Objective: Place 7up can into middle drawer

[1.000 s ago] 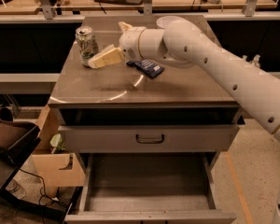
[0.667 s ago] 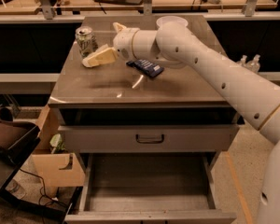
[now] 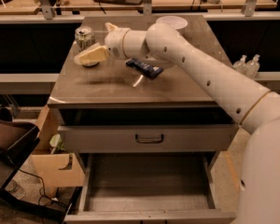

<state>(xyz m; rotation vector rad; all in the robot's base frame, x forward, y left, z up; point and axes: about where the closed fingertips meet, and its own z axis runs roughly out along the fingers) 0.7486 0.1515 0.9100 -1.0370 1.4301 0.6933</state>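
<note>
Plainly, we see the white arm (image 3: 200, 73) coming in from the lower right, rising across the bench (image 3: 112, 85) and bending at a rounded joint so that its wrist lies almost level, pointing left. At the end sits the gripper (image 3: 93, 42), over the back left part of the bench top. Its cream fingers (image 3: 91, 55) stand apart: one long finger stretches down and to the left, while the other shows only as a short tip pointing up behind the wrist.

We find the can (image 3: 84, 37) upright on the back left corner of the bench, its shiny top with the pull tab facing up. The long finger crosses in front of the can's lower part, and we cannot tell whether it touches. The can is not clamped. We make out pale metal with a hint of green, but no lettering that we can read.

Just right of the wrist a dark blue packet (image 3: 144, 68) lies flat, its print too small for us to read. A white bowl (image 3: 171, 22) stands near the back right edge.

Below the bench top we see a closed drawer front (image 3: 149, 138) with a dark handle, and under it the middle drawer (image 3: 147, 190) pulled out, its bare grey floor showing.
</note>
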